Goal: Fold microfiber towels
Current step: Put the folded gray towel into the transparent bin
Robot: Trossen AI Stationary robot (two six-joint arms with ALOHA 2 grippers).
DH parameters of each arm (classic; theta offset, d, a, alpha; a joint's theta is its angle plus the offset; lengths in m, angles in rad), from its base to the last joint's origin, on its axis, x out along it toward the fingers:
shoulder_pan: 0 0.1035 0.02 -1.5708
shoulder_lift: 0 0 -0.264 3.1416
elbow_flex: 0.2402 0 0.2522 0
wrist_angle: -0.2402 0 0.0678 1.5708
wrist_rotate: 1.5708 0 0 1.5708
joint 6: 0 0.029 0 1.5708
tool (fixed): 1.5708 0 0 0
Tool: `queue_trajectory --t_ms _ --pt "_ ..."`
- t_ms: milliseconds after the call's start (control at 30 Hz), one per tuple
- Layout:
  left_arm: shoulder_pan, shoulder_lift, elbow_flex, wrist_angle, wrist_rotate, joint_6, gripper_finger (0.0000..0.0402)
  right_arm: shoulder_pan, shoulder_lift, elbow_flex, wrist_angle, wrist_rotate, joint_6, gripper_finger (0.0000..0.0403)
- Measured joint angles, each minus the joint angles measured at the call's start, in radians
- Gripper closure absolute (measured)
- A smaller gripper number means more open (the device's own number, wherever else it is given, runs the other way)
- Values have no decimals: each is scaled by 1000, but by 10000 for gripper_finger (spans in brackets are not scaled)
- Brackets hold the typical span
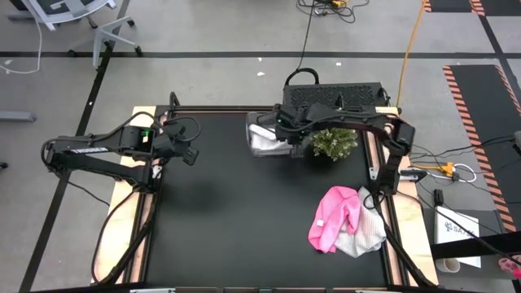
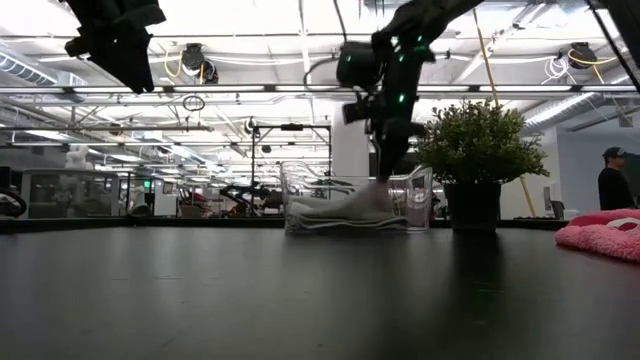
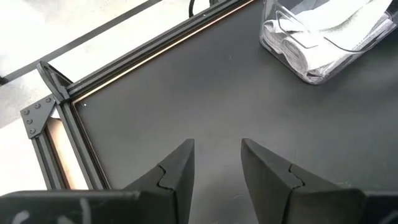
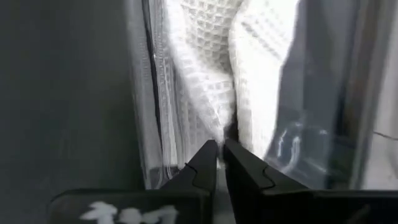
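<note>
Fingers of the right gripper (image 4: 219,155) nearly pressed together, pinching white towel (image 4: 214,68) inside the clear bin (image 1: 269,138), likely depositing it; left gripper (image 3: 217,162) fingers spread, idle at left side of table.

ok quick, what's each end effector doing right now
left end effector: open, holding nothing
right end effector: nearly closed in the clear bin, pinching the white towel

you have a black table (image 1: 244,212) under the high view, and a clear plastic bin (image 1: 262,140) sits toward 12 o'clock on it. just beside the bin at its 3 o'clock stands a small potted plant (image 1: 334,143) in a dark pot. in the low view you can see a person (image 2: 612,180) in dark clothes at 3 o'clock, standing in the room well behind the table.
</note>
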Motion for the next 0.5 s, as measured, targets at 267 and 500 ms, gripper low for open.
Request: queue_trajectory --t_ms 267,500 --pt "0 0 0 0 -11 -12 270 -2 -147 0 62 -5 -6 376" --pt "0 0 0 1 -27 -14 270 -37 -70 1 202 -159 42 376"
